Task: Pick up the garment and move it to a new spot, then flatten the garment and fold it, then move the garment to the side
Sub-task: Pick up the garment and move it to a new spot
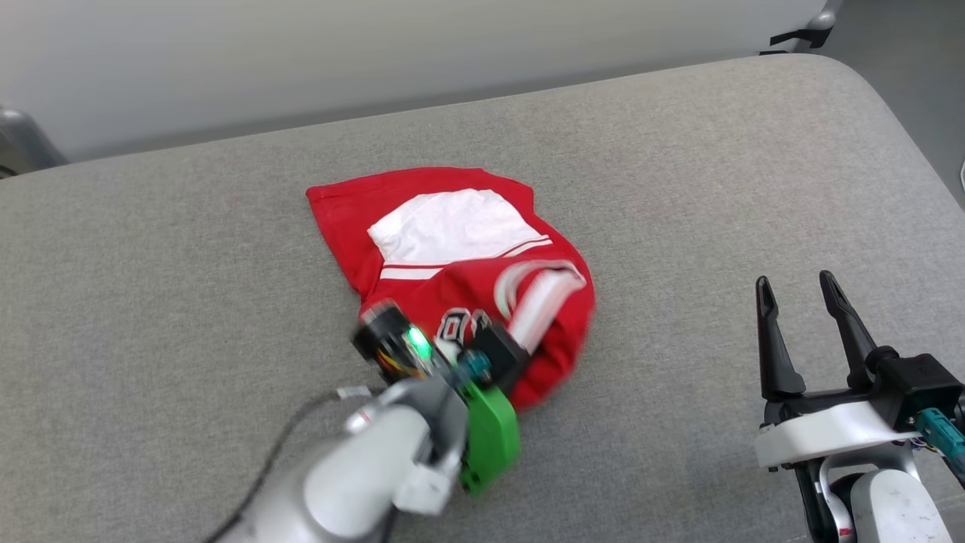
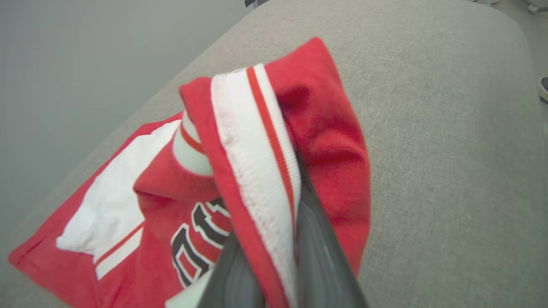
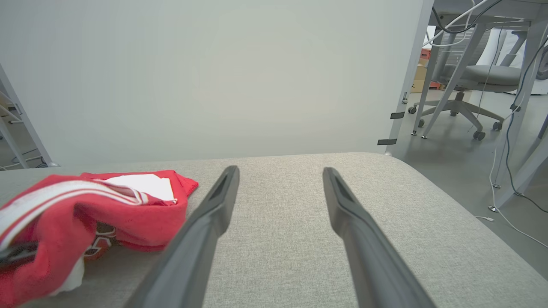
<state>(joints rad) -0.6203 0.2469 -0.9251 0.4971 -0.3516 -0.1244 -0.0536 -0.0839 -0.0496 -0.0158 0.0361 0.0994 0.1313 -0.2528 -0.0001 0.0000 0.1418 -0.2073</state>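
Note:
The garment (image 1: pixel 452 226), a red jersey T-shirt with a white sleeve and black lettering, lies crumpled on the grey padded table (image 1: pixel 678 151). My left gripper (image 1: pixel 522 330) is shut on the garment's red-and-white striped trim at its near right part. In the left wrist view the trim (image 2: pixel 257 162) runs between the dark fingers (image 2: pixel 319 244), with the red cloth (image 2: pixel 329 128) lifted and draped around them. My right gripper (image 1: pixel 796 280) stands open to the right of the garment with nothing in it. The right wrist view has it (image 3: pixel 280 171) open above bare table, the garment (image 3: pixel 85 205) at its left.
A pale wall panel (image 3: pixel 214 77) stands behind the table's far edge. The table's rounded right corner (image 1: pixel 852 83) drops to the floor. An office chair (image 3: pixel 471 85), desk legs and cables stand on the floor off to the right.

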